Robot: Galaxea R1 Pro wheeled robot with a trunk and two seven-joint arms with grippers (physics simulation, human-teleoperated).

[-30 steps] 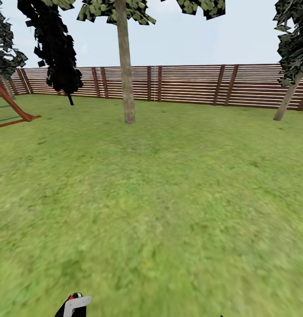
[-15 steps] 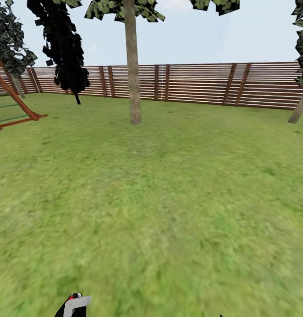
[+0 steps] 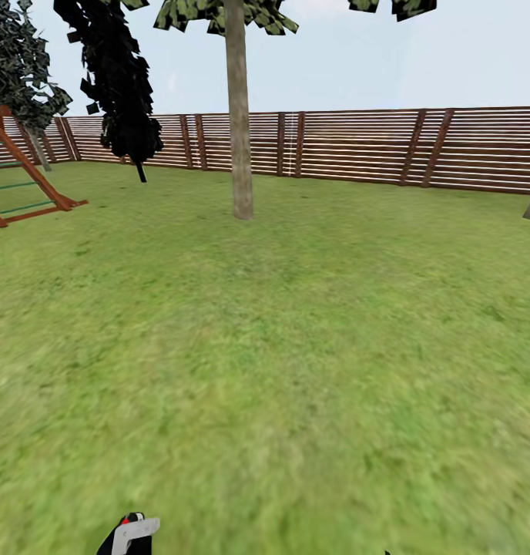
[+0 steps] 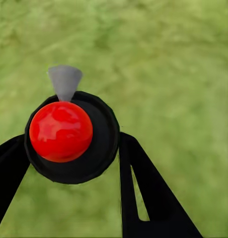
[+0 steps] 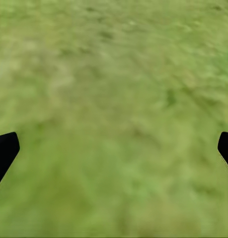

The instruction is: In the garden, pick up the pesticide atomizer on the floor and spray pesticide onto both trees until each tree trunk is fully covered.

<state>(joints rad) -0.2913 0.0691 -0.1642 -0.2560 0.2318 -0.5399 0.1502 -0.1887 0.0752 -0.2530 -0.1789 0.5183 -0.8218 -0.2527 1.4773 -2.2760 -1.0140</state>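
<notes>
The pesticide atomizer (image 4: 69,134) was held clamped in the left gripper (image 4: 69,163), low over the lawn (image 3: 296,347). The right gripper (image 5: 114,148) was spread, empty. The nearest tree trunk (image 3: 239,116) was well ahead, judged unsprayed; the trees remained.

Pesticide atomizer (image 4: 74,136): small black bottle, red round cap, grey nozzle, clamped between the left gripper's (image 4: 74,163) fingers; seen at the head view's bottom left (image 3: 130,532).

Tree (image 3: 239,108): thick mottled grey-beige trunk, upright on the lawn, upper centre, jagged green crown at the top edge.
</notes>
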